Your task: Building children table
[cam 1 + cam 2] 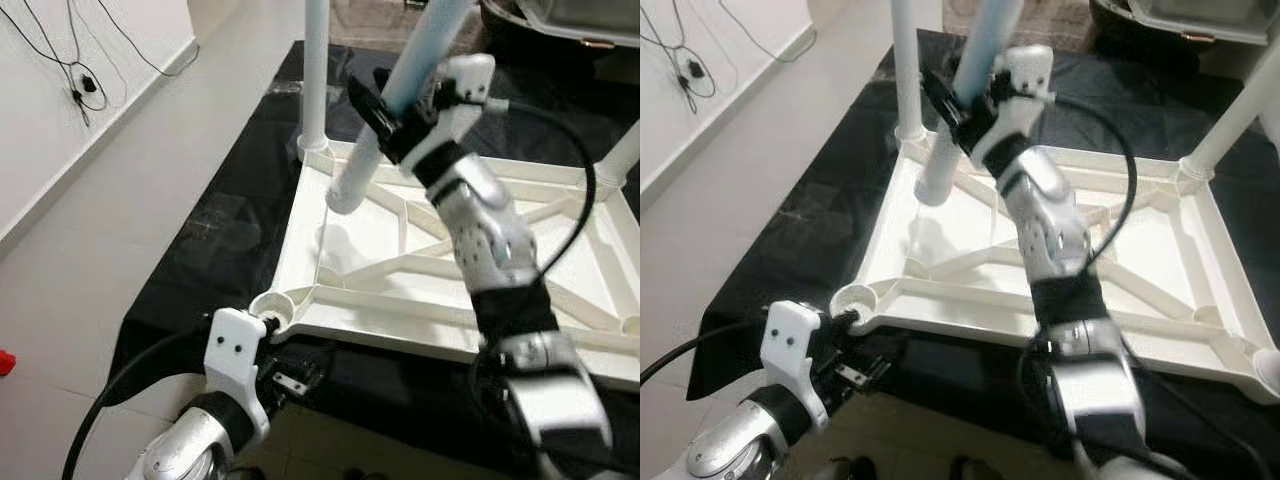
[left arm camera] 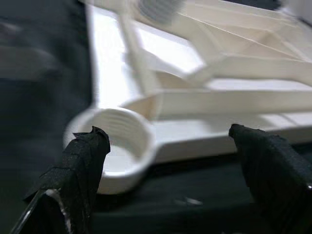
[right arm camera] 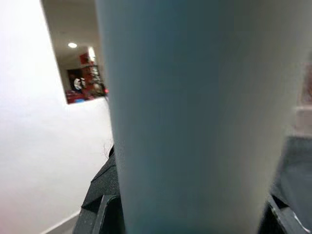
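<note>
Two legs (image 1: 315,70) stand on the upturned white tabletop (image 1: 400,265), which lies on a black mat (image 1: 215,225). Right end effector (image 1: 385,105) clamps a tilted leg (image 1: 395,95); left end effector (image 2: 170,161), fingers apart, seemingly faces the empty corner socket (image 2: 117,146).

White plastic tabletop (image 1: 400,262) is laid upside down, ribbed underside up. Near-left corner socket (image 1: 268,303) is seen empty. One white leg (image 1: 314,70) is stood upright in the far-left corner; a pale blue leg (image 1: 395,105) is held tilted above the tabletop.
</note>
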Tool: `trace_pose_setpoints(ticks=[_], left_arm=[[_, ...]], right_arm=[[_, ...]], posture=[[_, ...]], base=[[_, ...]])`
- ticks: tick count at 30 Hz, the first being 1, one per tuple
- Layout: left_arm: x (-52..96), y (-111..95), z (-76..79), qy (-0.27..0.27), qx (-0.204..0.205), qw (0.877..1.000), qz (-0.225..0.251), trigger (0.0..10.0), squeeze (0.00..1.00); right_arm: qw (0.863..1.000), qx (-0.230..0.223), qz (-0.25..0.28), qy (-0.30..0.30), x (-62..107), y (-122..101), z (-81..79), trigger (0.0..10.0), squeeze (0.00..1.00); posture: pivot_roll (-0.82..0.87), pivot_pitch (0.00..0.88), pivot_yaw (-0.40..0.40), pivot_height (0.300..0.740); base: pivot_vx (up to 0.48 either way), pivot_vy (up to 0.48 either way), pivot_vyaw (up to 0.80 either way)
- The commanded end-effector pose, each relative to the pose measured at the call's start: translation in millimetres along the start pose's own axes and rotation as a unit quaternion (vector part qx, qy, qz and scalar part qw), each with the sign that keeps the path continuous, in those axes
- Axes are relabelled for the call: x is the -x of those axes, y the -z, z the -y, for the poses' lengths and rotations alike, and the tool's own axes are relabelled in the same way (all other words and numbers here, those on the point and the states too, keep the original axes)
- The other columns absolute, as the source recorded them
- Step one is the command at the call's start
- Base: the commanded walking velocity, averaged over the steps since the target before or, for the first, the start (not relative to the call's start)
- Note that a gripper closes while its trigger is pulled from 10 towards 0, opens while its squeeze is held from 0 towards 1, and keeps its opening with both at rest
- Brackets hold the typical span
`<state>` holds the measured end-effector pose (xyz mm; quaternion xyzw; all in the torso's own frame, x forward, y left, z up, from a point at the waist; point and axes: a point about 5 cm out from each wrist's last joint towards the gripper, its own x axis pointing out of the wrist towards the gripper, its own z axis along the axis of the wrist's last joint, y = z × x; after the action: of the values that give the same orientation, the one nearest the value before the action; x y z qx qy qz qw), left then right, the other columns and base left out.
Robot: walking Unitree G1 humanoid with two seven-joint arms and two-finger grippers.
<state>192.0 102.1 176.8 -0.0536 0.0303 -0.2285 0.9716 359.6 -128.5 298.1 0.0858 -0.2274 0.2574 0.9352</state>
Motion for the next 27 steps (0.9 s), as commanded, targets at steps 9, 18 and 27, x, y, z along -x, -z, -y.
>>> trace_pose_setpoints(ticks=[9, 18, 27], left_arm=[[-1.9, 2.9, -1.7, -0.015, -0.009, 1.000, 0.008, 10.0, 0.00], [-2.3, 7.5, -4.5, -0.028, -0.015, 0.999, 0.007, 10.0, 0.00], [-2.1, 10.7, -6.0, -0.044, -0.015, 0.999, 0.003, 10.0, 0.00]], right_arm=[[1.000, -0.022, -0.014, -0.011, 17.5, 2.6, -3.8, 10.0, 0.00], [0.999, -0.023, -0.032, -0.003, 23.7, 9.8, -9.8, 10.0, 0.00], [0.999, -0.017, -0.042, -0.008, 23.5, 10.8, -10.6, 10.0, 0.00]], posture=[[0.13, 0.065, -0.061, 0.740], [0.13, 0.052, -0.062, 0.740], [0.13, 0.064, -0.066, 0.740]], base=[[0.000, 0.064, 0.00], [-0.295, 0.382, 0.00], [-0.034, 0.042, 0.00]])
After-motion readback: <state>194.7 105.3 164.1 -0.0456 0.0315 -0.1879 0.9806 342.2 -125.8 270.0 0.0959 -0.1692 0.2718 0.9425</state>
